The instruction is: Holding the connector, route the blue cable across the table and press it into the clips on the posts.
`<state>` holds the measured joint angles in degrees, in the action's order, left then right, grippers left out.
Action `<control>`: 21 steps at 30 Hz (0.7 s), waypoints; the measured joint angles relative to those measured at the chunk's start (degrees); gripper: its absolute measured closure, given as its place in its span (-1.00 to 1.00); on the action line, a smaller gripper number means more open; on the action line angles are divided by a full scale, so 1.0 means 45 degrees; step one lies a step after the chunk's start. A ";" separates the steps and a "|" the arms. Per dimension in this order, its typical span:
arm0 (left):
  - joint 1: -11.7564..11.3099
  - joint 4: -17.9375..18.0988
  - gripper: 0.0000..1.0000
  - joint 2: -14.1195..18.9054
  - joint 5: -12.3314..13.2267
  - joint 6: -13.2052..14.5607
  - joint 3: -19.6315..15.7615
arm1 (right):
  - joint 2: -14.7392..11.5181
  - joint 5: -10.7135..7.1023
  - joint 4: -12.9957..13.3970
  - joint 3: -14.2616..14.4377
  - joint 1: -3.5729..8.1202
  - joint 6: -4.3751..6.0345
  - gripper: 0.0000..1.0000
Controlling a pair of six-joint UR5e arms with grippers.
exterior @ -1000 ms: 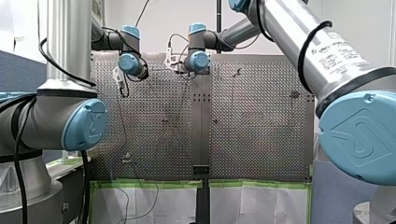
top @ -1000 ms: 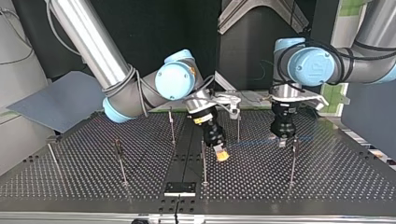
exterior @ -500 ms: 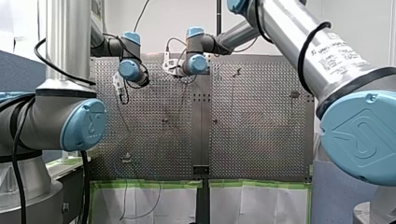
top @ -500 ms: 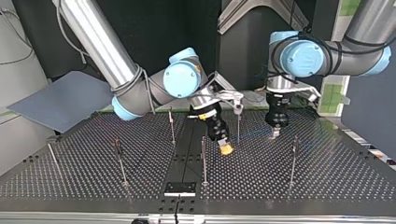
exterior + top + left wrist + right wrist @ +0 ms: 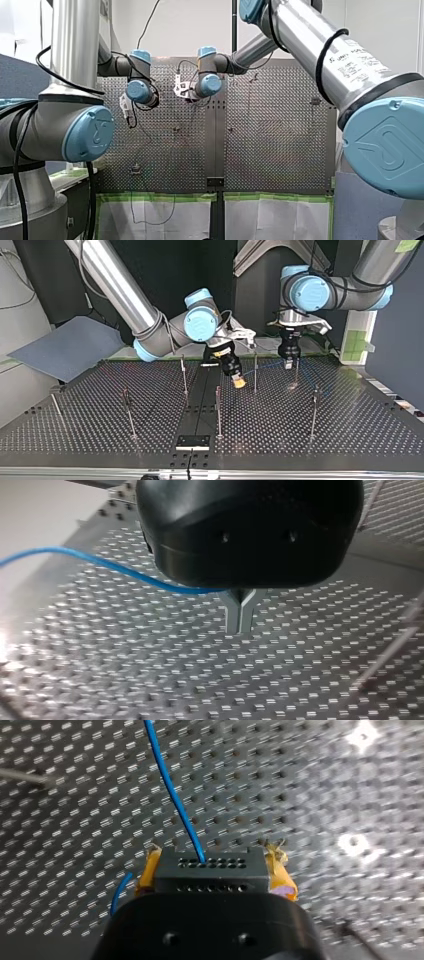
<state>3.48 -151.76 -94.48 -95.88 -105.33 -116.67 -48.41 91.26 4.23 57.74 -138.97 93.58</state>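
Top view, read left to right. Thin upright posts (image 5: 129,412) stand spaced over the perforated table (image 5: 100,440). Their clips are too small to show whether anything sits in them.

The right arm enters from the upper left and slopes down toward the table's middle. The right gripper (image 5: 240,383) is tilted, with its tip just above the surface, between a post (image 5: 218,410) on the near side and a farther post (image 5: 255,372) just to the right. In the right wrist view the black connector (image 5: 210,865) is seen clamped between the yellow pads (image 5: 282,877). The blue cable (image 5: 175,795) leaves the connector's face and runs away over the holes.

Right of the farther post, the left arm comes in from the upper right with its wrist turned straight down, so that the left gripper (image 5: 289,365) hangs vertical above the table's far side. In the left wrist view its metal fingers (image 5: 232,615) are seen pressed together at the tips, with the cable entering the fork just above them — held there, off the surface.

Between the two grippers the cable is drawn as a faint line past the farther post; contact with that post cannot be told. A further post (image 5: 314,412) stands nearer the camera at the right — apart from both grippers. A grey panel (image 5: 65,347) lies beyond the table's left edge.
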 joint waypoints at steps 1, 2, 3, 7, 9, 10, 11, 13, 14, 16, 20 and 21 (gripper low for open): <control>0.0036 0.0085 1.00 -0.0100 -0.0005 0.0017 -0.0103 | 0.0008 0.0004 0.0007 0.0125 0.0019 -0.0011 1.00; 0.0081 0.0223 1.00 -0.0247 -0.0003 0.0029 -0.0230 | 0.0020 0.0007 0.0014 0.0296 0.0040 -0.0025 1.00; 0.0110 0.0324 1.00 -0.0357 0.0001 0.0030 -0.0306 | 0.0034 0.0007 0.0019 0.0417 0.0053 -0.0033 1.00; 0.0220 0.0827 1.00 -0.0877 0.0061 0.0018 -0.0502 | 0.0075 -0.0013 0.0041 0.0823 0.0072 -0.0063 1.00; 0.0269 0.1131 1.00 -0.1179 0.0210 0.0001 -0.0534 | 0.0086 -0.0023 0.0058 0.1012 0.0072 -0.0090 1.00; 0.0289 0.1244 1.00 -0.1311 0.0286 -0.0008 -0.0541 | 0.0088 -0.0027 0.0075 0.1093 0.0072 -0.0101 1.00; 0.0316 0.1383 1.00 -0.1488 0.0367 -0.0019 -0.0546 | 0.0091 -0.0031 0.0114 0.1206 0.0072 -0.0111 1.00; 0.0355 0.1529 1.00 -0.1752 0.0437 -0.0019 -0.0549 | 0.0096 -0.0038 0.0207 0.1379 0.0072 -0.0120 1.00; 0.0376 0.1602 1.00 -0.1916 0.0460 -0.0009 -0.0549 | 0.0097 -0.0039 0.0271 0.1501 0.0072 -0.0122 1.00; 0.0408 0.1706 1.00 -0.2152 0.0475 0.0011 -0.0550 | 0.0098 -0.0042 0.0386 0.1684 0.0073 -0.0125 1.00; 0.0478 0.1955 1.00 -0.2725 0.0482 0.0043 -0.0603 | 0.0109 -0.0050 0.0539 0.2018 0.0087 -0.0135 1.00; 0.0490 0.2000 1.00 -0.2835 0.0482 0.0041 -0.0614 | 0.0112 -0.0052 0.0551 0.2068 0.0087 -0.0138 1.00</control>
<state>5.68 -142.76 -107.23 -93.71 -105.15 -119.43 -47.90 91.03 6.71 67.05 -138.58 92.96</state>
